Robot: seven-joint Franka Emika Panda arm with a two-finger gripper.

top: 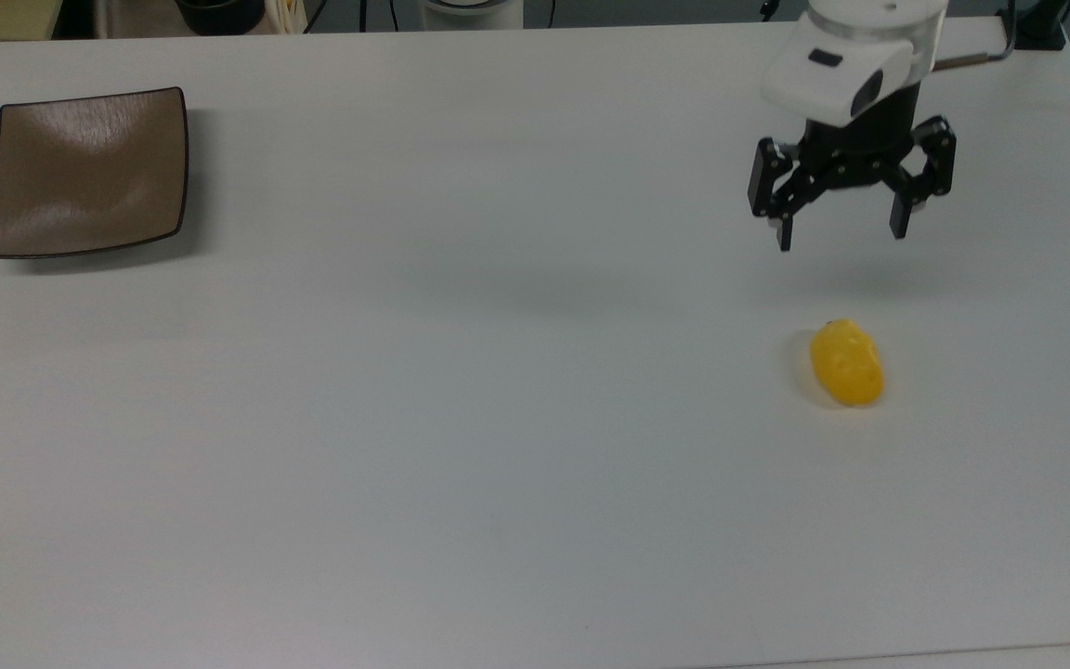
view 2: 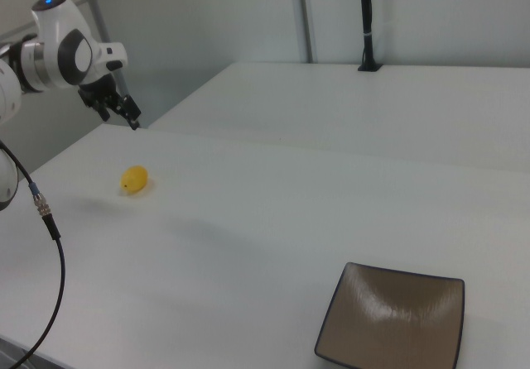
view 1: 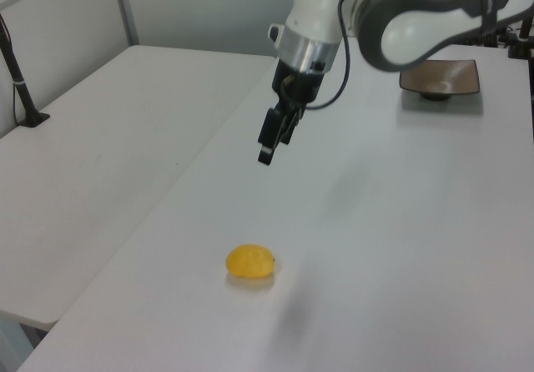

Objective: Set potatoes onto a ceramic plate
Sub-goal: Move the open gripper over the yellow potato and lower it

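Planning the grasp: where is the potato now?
The potato lies on the table at the top view's right, just below the open gripper, far from the plate at upper left.

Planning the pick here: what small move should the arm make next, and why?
Probably lower the end effector toward the potato. It hangs open above the table, short of the potato in the top view, holding nothing, and the plate is bare.

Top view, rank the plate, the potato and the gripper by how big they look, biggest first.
1. Plate
2. Gripper, open; it hangs nearer the camera, so it may look oversized
3. Potato, clearly the smallest
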